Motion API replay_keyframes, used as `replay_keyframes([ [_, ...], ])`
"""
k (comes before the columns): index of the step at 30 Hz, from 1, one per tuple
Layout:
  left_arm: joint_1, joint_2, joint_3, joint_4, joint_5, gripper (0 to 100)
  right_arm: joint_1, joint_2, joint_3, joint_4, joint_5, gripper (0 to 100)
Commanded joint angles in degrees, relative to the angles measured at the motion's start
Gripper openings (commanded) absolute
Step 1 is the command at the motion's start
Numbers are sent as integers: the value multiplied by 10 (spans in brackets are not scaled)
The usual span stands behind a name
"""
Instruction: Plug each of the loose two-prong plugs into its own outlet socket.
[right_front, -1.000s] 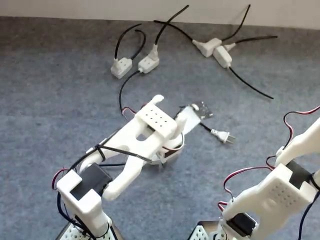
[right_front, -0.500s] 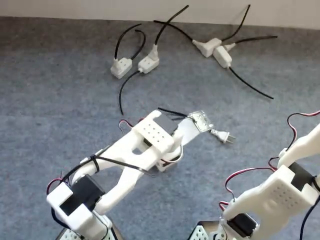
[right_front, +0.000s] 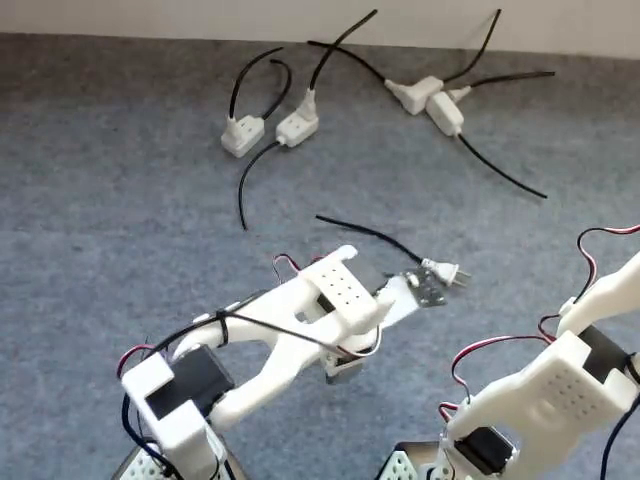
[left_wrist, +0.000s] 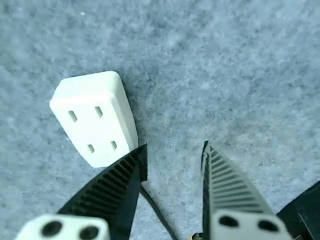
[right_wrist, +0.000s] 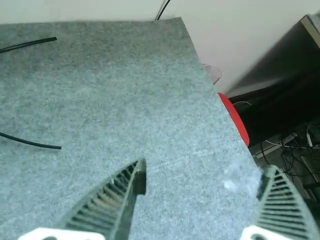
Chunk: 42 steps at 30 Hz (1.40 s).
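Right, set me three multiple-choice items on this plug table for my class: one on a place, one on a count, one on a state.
1. In the high view, the loose two-prong plug lies:
A. beside the sockets at the back
B. just past the left arm's wrist camera
C. under the right arm

2. In the left wrist view, the white socket block shows how many slots?
A. four
B. two
C. six

3. The right gripper is:
A. shut on a cord
B. shut on a plug
C. open and empty

Key: B, the plug sits just past that camera; A, two pairs of slots mark its face; C, its jaws stand wide apart over bare grey carpet.
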Motion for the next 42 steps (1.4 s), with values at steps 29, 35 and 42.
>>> replay_keyframes([
  [29, -143, -14, -44, -43, -44, 229, 3, -25, 6, 22, -6, 346],
  [35, -143, -8, -49, -46, -20, 252, 3, -24, 7, 22, -6, 346],
  [42, -141, -7, 11, -118, -20, 253, 3, -23, 7, 22, -6, 346],
])
